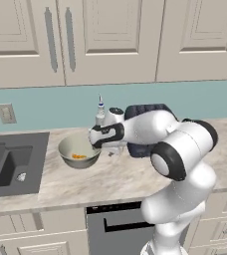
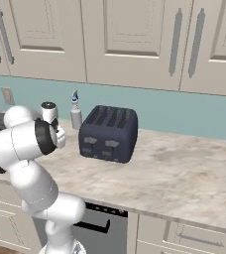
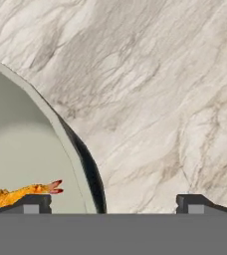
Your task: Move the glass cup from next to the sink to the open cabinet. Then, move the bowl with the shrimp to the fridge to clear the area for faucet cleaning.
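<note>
The bowl with the shrimp [image 1: 79, 151], cream inside and greyish-olive outside, stands on the marble counter just right of the dark sink [image 1: 11, 164]. My gripper [image 1: 108, 149] hangs low over the bowl's right rim. In the hand view the gripper [image 3: 113, 204] is open and straddles that rim: one fingertip is over the inside of the bowl [image 3: 26, 149] near the orange shrimp [image 3: 16, 194], the other over bare counter. Nothing is held. The glass cup, the open cabinet and the fridge are out of view.
A slim spray bottle [image 1: 100, 112] stands at the backsplash behind the bowl. A dark toaster [image 2: 108, 133] sits to its right. Panelled wall cabinets [image 1: 110, 40] hang overhead. Bare marble counter [image 2: 184, 178] stretches to the right.
</note>
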